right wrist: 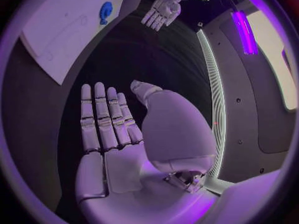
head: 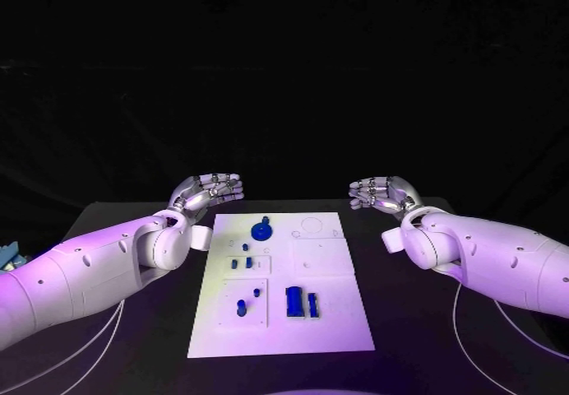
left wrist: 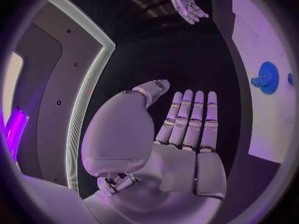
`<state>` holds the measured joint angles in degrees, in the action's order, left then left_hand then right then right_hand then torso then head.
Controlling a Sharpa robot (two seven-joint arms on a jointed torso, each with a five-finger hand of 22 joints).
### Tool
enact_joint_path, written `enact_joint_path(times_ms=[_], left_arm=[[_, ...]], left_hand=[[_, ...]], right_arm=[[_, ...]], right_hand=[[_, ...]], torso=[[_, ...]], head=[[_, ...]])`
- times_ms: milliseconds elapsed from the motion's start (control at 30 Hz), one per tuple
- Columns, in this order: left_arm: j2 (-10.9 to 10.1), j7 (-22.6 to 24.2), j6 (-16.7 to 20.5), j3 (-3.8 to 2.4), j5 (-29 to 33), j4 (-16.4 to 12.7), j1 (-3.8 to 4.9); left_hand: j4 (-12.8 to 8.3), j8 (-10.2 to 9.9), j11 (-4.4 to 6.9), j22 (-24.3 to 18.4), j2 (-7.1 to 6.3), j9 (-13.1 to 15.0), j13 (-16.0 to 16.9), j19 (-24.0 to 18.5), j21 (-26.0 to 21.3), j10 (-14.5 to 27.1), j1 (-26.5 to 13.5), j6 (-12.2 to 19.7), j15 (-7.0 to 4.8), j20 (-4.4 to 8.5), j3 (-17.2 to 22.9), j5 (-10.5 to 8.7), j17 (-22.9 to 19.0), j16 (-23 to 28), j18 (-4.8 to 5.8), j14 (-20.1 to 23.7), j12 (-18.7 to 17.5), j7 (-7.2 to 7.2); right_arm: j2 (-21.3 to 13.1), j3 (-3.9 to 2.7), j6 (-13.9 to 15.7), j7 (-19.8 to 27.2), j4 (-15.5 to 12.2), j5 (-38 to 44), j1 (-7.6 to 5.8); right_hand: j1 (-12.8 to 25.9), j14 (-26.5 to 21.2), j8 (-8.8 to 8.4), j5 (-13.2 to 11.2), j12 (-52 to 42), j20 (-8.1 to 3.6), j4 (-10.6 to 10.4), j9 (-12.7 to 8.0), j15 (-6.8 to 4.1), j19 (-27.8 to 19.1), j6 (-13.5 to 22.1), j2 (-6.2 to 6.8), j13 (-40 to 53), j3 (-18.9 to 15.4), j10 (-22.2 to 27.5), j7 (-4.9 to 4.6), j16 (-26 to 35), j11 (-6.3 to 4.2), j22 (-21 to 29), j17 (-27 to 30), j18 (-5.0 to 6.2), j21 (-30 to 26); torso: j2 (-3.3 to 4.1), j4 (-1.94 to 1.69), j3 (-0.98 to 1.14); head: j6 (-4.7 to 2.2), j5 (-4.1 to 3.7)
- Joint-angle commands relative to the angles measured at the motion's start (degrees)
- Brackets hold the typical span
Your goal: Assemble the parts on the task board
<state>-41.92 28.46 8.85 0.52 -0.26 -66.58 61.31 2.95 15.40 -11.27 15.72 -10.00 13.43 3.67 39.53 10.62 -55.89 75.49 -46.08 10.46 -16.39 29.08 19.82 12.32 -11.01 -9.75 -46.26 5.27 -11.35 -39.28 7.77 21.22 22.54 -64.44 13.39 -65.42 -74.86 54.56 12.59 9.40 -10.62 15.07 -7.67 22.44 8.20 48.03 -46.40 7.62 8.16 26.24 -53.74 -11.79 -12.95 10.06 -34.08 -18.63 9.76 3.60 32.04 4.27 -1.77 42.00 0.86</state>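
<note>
Two hands, left hand [head: 206, 192] and right hand [head: 381, 193], hover spread and holding nothing beyond the task board [head: 320, 329], where blue parts [head: 300, 301] lie.

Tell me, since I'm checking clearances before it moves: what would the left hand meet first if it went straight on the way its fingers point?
Probably nothing: the left hand points over bare black table, beside the task board. The right hand lies far ahead; depth is unclear.
</note>
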Motion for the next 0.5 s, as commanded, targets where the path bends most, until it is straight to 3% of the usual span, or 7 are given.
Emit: enact_joint_path(times_ms=[33, 167, 200, 333, 433, 467, 500], left_arm=[[0.60, 2.89, 1.13, -0.06, 2.58, 0.73, -0.18], [1.03, 3.06, 1.22, -0.06, 2.83, 1.35, -0.35], [0.73, 0.97, 0.60, -0.01, 1.11, 1.03, -0.31], [0.62, 0.98, 1.72, -0.03, 1.09, 0.24, -0.34], [0.37, 1.01, 4.17, -0.06, 1.03, -1.49, -0.40], [0.32, 1.01, 4.64, -0.07, 1.01, -1.82, -0.41], [0.22, 1.02, 5.65, -0.09, 0.99, -2.53, -0.43]], left_hand=[[0.47, -0.27, -0.08, -0.16, 0.13, -0.11, -0.08, -0.15, -0.46, 0.46, 0.57, 0.03, 0.00, -0.21, -0.02, -0.16, -0.13, 0.43, 0.60, 0.42, -0.41, 0.43], [0.50, -0.33, -0.09, -0.27, 0.18, -0.16, -0.08, -0.11, -0.58, 0.51, 0.59, 0.06, 0.01, -0.21, -0.01, -0.15, -0.19, 0.53, 0.61, 0.41, -0.52, 0.45], [-2.95, -15.40, 11.27, -15.72, 10.00, -13.43, -3.67, -39.53, -10.62, 55.89, -22.65, 46.08, -10.46, 16.39, -29.08, -19.82, -12.32, 11.01, 9.75, 46.26, -5.27, 11.35], [-2.95, -15.40, 11.27, -15.72, 10.00, -13.43, -3.67, -39.53, -10.62, 55.89, -28.58, 46.08, -10.46, 16.39, -29.08, -19.82, -12.32, 11.01, 9.75, 46.26, -5.27, 11.35], [-2.95, -15.40, 11.27, -15.72, 10.00, -13.43, -3.67, -39.53, -10.62, 55.89, -34.53, 46.08, -10.46, 16.39, -29.08, -19.82, -12.32, 11.01, 9.75, 46.26, -5.27, 11.35], [-2.95, -15.40, 11.27, -15.72, 10.00, -13.43, -3.67, -39.53, -10.62, 55.89, -35.04, 46.08, -10.46, 16.39, -29.08, -19.82, -12.32, 11.01, 9.75, 46.26, -5.27, 11.35], [-2.95, -15.40, 11.27, -15.72, 10.00, -13.43, -3.67, -39.53, -10.62, 55.89, -75.49, 46.08, -10.46, 16.39, -29.08, -19.82, -12.32, 11.01, 9.75, 46.26, -5.27, 11.35]], right_arm=[[0.71, -0.01, -3.98, 3.63, 1.00, -3.99, 0.12], [1.13, -0.02, -4.25, 3.81, 1.12, -4.09, 0.14], [0.94, 0.00, -1.45, 1.44, 1.06, -2.07, 0.08], [0.67, -0.33, -0.42, 1.68, -0.06, -2.54, 0.30], [0.09, -1.05, 1.83, 2.22, -2.52, -3.59, 0.78], [-0.02, -1.19, 2.26, 2.32, -2.99, -3.79, 0.87], [-0.26, -1.48, 3.18, 2.54, -3.99, -4.22, 1.07]], right_hand=[[0.25, 0.25, -0.50, -0.05, 0.65, -0.04, 0.06, -0.41, 0.20, -0.31, -0.48, -0.65, -1.36, -0.49, -0.40, -0.72, 0.96, 0.14, 2.13, 0.94, 0.74, -0.08], [0.30, 0.39, -0.64, -0.01, 0.80, -0.01, 0.09, -0.53, 0.21, -0.23, -0.60, -0.79, -1.77, -0.61, -0.59, -0.81, 1.22, 0.16, 2.84, 1.23, 0.75, -0.08], [22.72, -54.56, -12.59, -9.40, 10.62, -15.07, 7.67, -22.44, -8.20, -48.03, 46.40, -7.62, -8.16, -26.24, 53.74, 11.79, 12.95, -10.06, 34.08, 18.63, -9.76, -3.60], [28.99, -54.56, -12.59, -9.40, 10.62, -15.07, 7.67, -22.44, -8.20, -48.03, 46.40, -7.62, -8.16, -26.24, 53.74, 11.79, 12.95, -10.06, 34.08, 18.63, -9.76, -3.60], [34.74, -54.56, -12.59, -9.40, 10.62, -15.07, 7.67, -22.44, -8.20, -48.03, 46.40, -7.62, -8.16, -26.24, 53.74, 11.79, 12.95, -10.06, 34.08, 18.63, -9.76, -3.60], [74.86, -54.56, -12.59, -9.40, 10.62, -15.07, 7.67, -22.44, -8.20, -48.03, 46.40, -7.62, -8.16, -26.24, 53.74, 11.79, 12.95, -10.06, 34.08, 18.63, -9.76, -3.60], [74.86, -54.56, -12.59, -9.40, 10.62, -15.07, 7.67, -22.44, -8.20, -48.03, 46.40, -7.62, -8.16, -26.24, 53.74, 11.79, 12.95, -10.06, 34.08, 18.63, -9.76, -3.60]], torso=[[-0.39, 0.01, 0.20], [-0.36, 0.07, 0.58], [-0.28, 0.03, 0.21], [-0.33, -0.30, 0.33], [-0.42, -1.03, 0.59], [-0.44, -1.17, 0.64], [-0.48, -1.47, 0.75]], head=[[-0.35, 0.46], [-0.40, 0.87], [-0.35, 0.57], [-0.91, 0.46], [-2.14, 0.22], [-2.37, 0.17], [-2.88, 0.07]])
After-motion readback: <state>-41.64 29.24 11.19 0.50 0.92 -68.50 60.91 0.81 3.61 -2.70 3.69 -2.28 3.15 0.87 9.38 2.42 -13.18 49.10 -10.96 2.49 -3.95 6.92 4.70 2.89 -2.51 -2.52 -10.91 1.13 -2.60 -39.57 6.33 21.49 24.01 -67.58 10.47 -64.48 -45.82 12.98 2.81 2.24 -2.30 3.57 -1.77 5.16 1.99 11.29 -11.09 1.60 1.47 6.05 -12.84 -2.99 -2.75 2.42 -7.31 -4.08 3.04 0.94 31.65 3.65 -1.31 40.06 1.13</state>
